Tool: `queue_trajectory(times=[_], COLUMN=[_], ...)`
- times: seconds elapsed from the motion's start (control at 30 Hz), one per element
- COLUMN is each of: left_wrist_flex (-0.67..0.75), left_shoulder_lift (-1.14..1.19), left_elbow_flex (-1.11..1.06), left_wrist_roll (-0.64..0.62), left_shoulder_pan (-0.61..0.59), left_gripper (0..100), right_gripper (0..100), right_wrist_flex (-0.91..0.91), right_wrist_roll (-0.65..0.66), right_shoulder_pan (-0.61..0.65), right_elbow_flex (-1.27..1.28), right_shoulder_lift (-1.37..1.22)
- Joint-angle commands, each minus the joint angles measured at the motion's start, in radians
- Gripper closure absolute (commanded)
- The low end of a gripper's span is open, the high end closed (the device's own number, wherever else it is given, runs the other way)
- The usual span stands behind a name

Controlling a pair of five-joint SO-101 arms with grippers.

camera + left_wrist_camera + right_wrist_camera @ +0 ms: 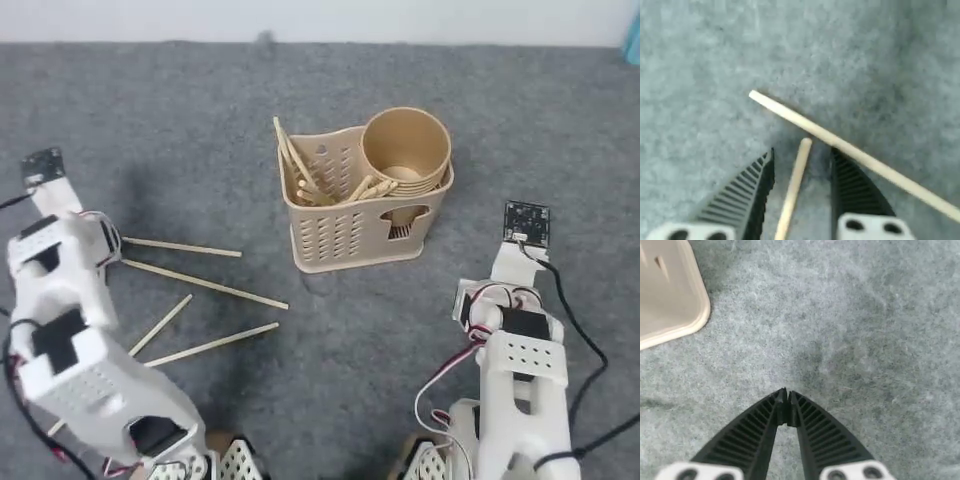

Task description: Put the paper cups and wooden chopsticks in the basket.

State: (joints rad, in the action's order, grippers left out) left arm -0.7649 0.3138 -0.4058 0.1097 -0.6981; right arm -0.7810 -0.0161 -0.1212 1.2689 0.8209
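Observation:
A beige slotted basket (350,235) stands mid-table. It holds stacked paper cups (405,150) in its right half and several wooden chopsticks (300,175) in its left half. More chopsticks (205,283) lie loose on the grey carpet to its left. My left gripper (802,160) is open and low over the carpet. Its fingers straddle the end of one chopstick (792,187), and a second chopstick (855,152) crosses just beyond the tips. My right gripper (786,392) is shut on nothing, above bare carpet near the basket's corner (670,295).
The left arm (60,290) stands over the near ends of the loose chopsticks. The right arm (515,340) sits right of the basket. Grey carpet (200,130) covers the whole table, with open room behind and to either side of the basket.

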Motion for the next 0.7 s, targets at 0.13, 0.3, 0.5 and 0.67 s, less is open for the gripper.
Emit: queue_trajectory(times=[0.13,0.3,0.5,0.67], left_wrist_flex=[-0.043,-0.232,-0.448,-0.535], left_shoulder_lift=[0.091,0.008,-0.164,-0.341], left_elbow_flex=[0.094,0.125,0.165,0.168], left_wrist_roll=[0.012,0.014,0.014,0.009], left_shoulder_pan=[0.018,0.017,0.018,0.023], left_gripper=[99,99,99,99], right_gripper=[99.1,99.1,99.1,99.1], right_wrist_flex=[0.015,0.018,0.019,0.019], right_wrist_roll=[0.009,0.009,0.009,0.009], right_shoulder_pan=[0.004,0.004,0.004,0.004], right_elbow_flex=[-0.003,-0.003,-0.003,-0.003], right_shoulder_lift=[0.018,0.018,0.018,0.018])
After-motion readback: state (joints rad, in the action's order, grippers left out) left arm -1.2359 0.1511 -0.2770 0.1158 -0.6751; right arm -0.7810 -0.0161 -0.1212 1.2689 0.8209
